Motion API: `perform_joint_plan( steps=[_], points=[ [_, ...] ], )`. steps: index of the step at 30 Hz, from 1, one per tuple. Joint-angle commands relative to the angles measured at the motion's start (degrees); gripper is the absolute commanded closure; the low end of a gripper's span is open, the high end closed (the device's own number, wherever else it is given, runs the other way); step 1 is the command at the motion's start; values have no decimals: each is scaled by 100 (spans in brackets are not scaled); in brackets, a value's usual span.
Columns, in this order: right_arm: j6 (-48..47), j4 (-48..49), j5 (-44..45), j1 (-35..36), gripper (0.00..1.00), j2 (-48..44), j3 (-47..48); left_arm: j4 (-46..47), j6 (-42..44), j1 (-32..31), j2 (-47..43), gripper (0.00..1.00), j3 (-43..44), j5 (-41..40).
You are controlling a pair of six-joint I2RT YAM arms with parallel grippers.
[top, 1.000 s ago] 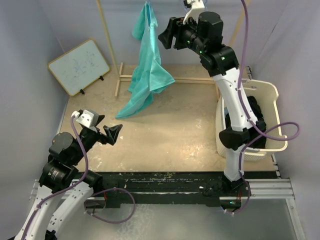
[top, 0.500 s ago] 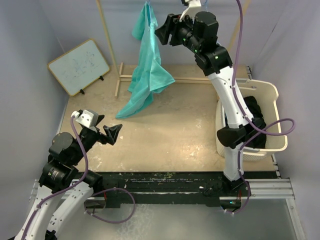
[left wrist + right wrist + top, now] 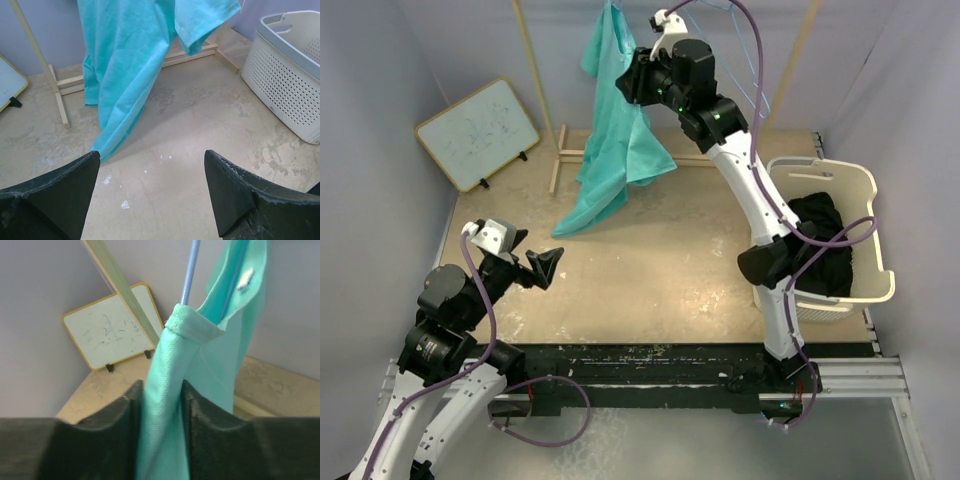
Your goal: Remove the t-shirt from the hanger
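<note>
A teal t-shirt (image 3: pixel 612 130) hangs on a light blue hanger (image 3: pixel 189 275) from the wooden rack at the back of the table. It also shows in the left wrist view (image 3: pixel 130 60) and the right wrist view (image 3: pixel 200 380). My right gripper (image 3: pixel 628 84) is high up at the shirt's upper part, closing on a fold of the t-shirt (image 3: pixel 161 425) just below the hanger's arm. My left gripper (image 3: pixel 535 262) is open and empty, high over the table's front left, well short of the shirt's hem (image 3: pixel 107 145).
A wooden rack (image 3: pixel 535 85) stands at the back, its base rails on the table. A small whiteboard (image 3: pixel 478 132) leans at the back left. A white laundry basket (image 3: pixel 865 235) with dark clothes in it stands at the right.
My right gripper has moved left to the shirt's upper part and is closing on the fabric. The shirt has shifted slightly. The left arm has not moved.
</note>
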Motion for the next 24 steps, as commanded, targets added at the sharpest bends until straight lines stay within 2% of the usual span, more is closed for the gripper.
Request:
perform_joint_plan(
  steps=[1,4,5,6,7,12,19,21,24],
  points=[
    [-37,200,585,16,72,-286,94,190,-70,-1,-31,12,-35,-49],
    [-167,452,830,17,81,-551,-194,184,-73,-3,-39,12,-34,-49],
    [-223,473,924,24,86,-619,-213,196,-73,-1,-46,12,-34,-49],
    [-288,471,1033,20,97,-682,-209,210,-79,-6,-56,11,-41,-26],
    [-340,472,1157,26,100,-752,-210,234,-81,-3,-67,10,-51,18],
    [-640,571,1427,26,100,-1100,-295,329,-194,-2,-98,0,-31,244],
    [-819,433,1559,25,100,-1502,-252,364,-213,-1,-122,1,-6,485],
    [-820,167,1447,22,100,-1617,-258,390,-172,-2,-132,1,-15,614],
    [-832,-401,831,25,100,-1893,-627,443,-58,-6,-182,1,-36,691]
  ],
)
